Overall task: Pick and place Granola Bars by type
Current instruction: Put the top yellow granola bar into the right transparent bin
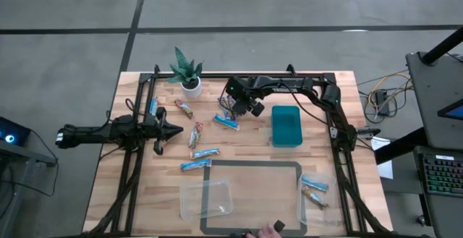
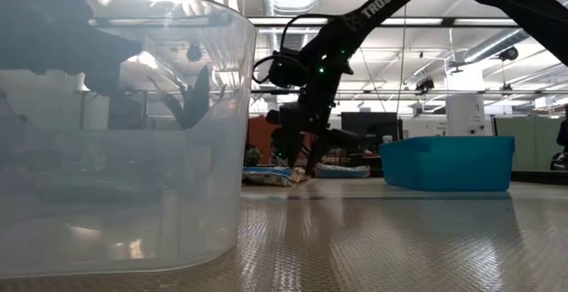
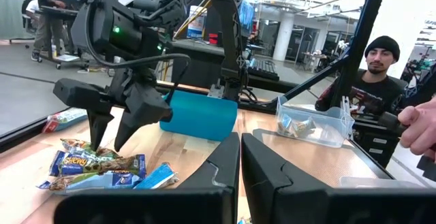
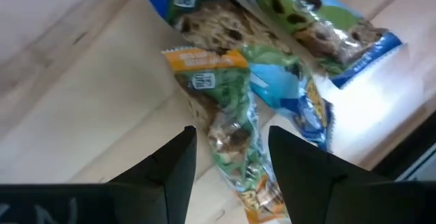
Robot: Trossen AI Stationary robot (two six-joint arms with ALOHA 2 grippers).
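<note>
Lying overlapped, Granola Bars (image 4: 238,108) show blue and green-orange wrappers.

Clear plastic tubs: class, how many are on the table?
2. One clear tub overlaps the left edge of the dark-outlined mat. The other tub stands by the mat's right edge, with bars inside. None seems hidden.
</note>
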